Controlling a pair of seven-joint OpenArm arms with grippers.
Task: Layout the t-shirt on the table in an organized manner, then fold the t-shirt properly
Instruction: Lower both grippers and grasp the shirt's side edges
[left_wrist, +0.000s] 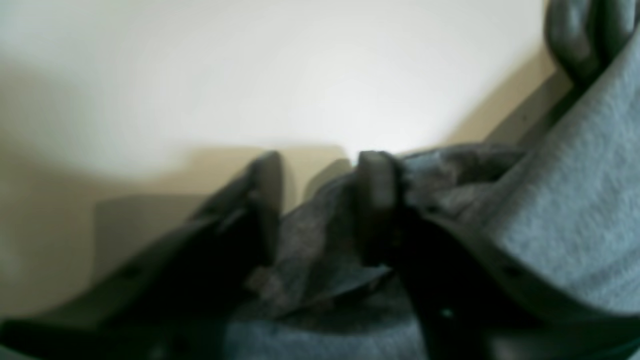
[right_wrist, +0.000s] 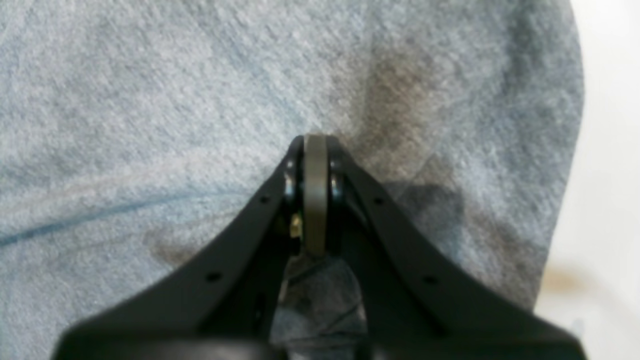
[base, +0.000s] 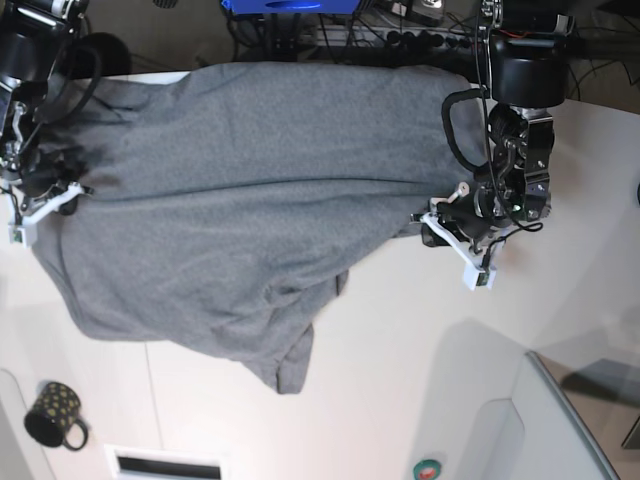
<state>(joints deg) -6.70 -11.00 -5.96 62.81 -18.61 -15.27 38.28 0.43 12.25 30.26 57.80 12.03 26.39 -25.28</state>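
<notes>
T-shirt (base: 240, 200) lies spread between both arms on the table (base: 420, 330). Right gripper (right_wrist: 315, 150) pinched tight on fabric at one edge. Left gripper (left_wrist: 320, 170) stands partly apart, cloth bunched between and against its fingers (left_wrist: 375, 185); grip unclear.

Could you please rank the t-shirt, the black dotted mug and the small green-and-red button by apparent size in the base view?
1. t-shirt
2. mug
3. button, partly cut off at the bottom edge

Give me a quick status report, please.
Right gripper shut on t-shirt. Left gripper part open, cloth between fingers. Mug clear of shirt.
</notes>
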